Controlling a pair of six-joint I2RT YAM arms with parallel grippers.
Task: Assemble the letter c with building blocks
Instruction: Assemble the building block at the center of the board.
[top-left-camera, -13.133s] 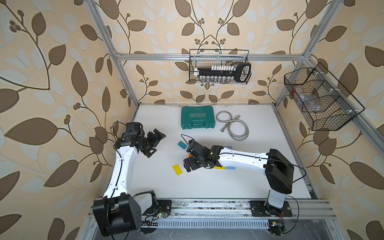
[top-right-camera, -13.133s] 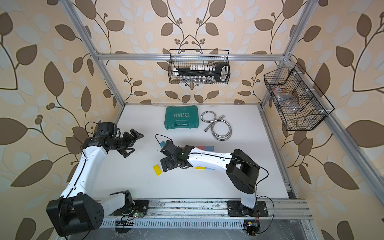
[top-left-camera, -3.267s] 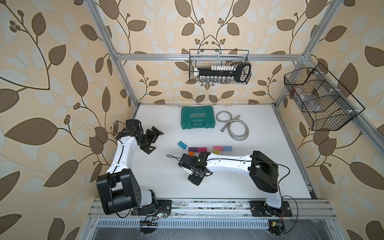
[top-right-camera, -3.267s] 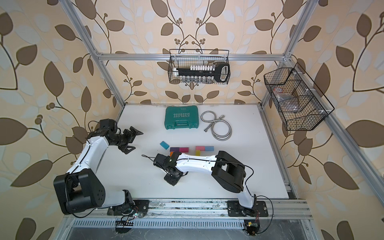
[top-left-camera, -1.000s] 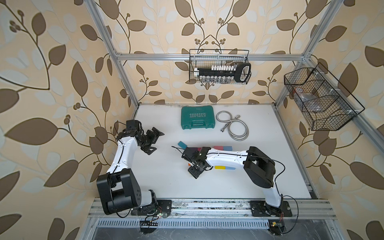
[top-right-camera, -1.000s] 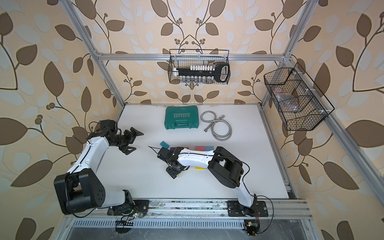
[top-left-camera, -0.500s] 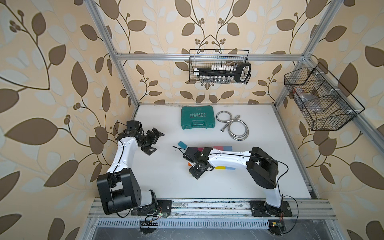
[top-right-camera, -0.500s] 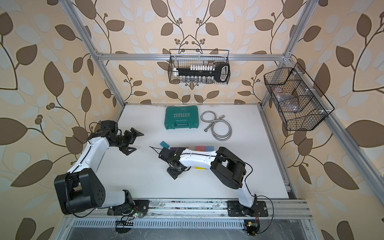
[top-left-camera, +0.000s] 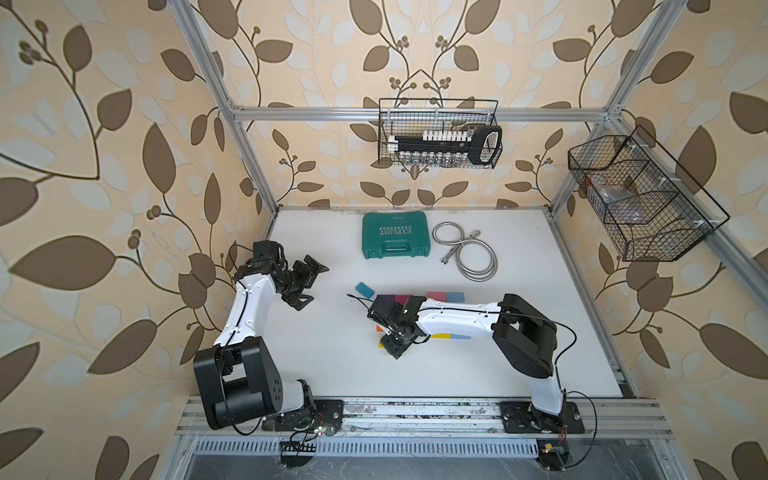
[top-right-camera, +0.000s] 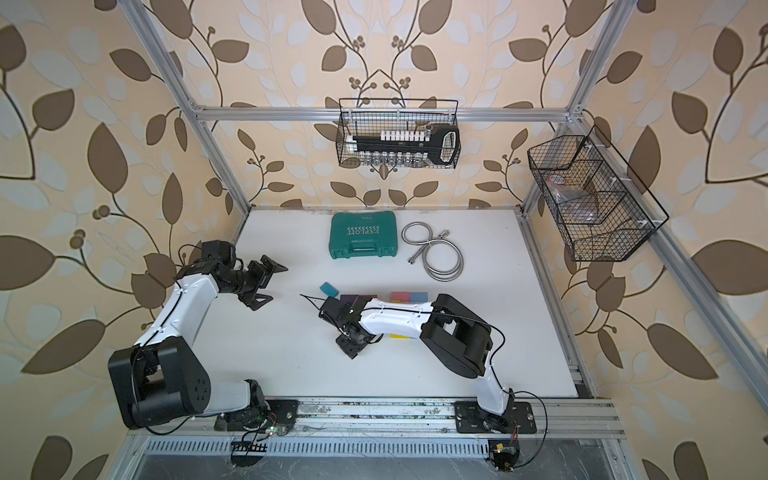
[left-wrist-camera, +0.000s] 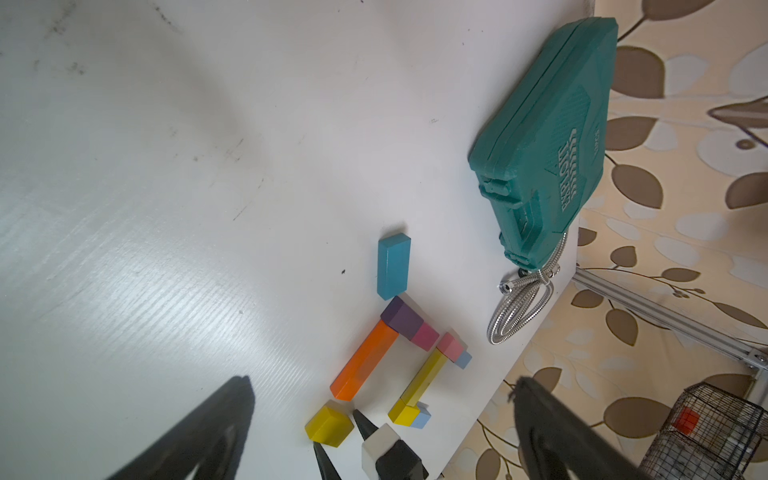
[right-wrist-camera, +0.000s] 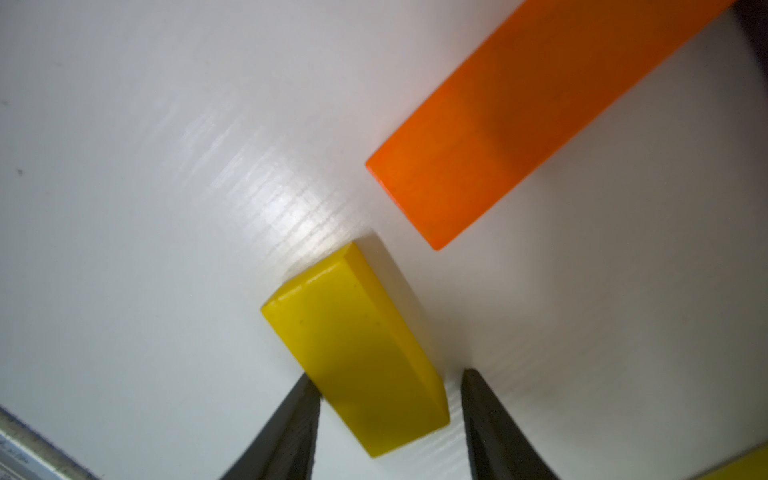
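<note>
A short yellow block (right-wrist-camera: 353, 345) lies on the white table (top-left-camera: 332, 374) between the fingers of my right gripper (right-wrist-camera: 388, 376). One finger touches its side; a thin gap shows at the other, and the gripper is half open and closing. Just beyond lies a long orange block (right-wrist-camera: 532, 112), apart from the yellow one. The left wrist view shows a teal block (left-wrist-camera: 392, 266), a purple block (left-wrist-camera: 401, 318), magenta, pink (left-wrist-camera: 451, 345), a long yellow block (left-wrist-camera: 424, 376) and a light blue one. My left gripper (top-left-camera: 309, 282) hangs open and empty at the left.
A green tool case (top-left-camera: 395, 235) and a coiled metal hose (top-left-camera: 469, 253) lie at the back of the table. Wire baskets hang on the back wall (top-left-camera: 440, 137) and the right wall (top-left-camera: 640, 199). My right arm (top-left-camera: 457, 320) hides part of the blocks in both top views.
The right gripper's fingers have narrowed around the short yellow block. The left arm has moved a little.
</note>
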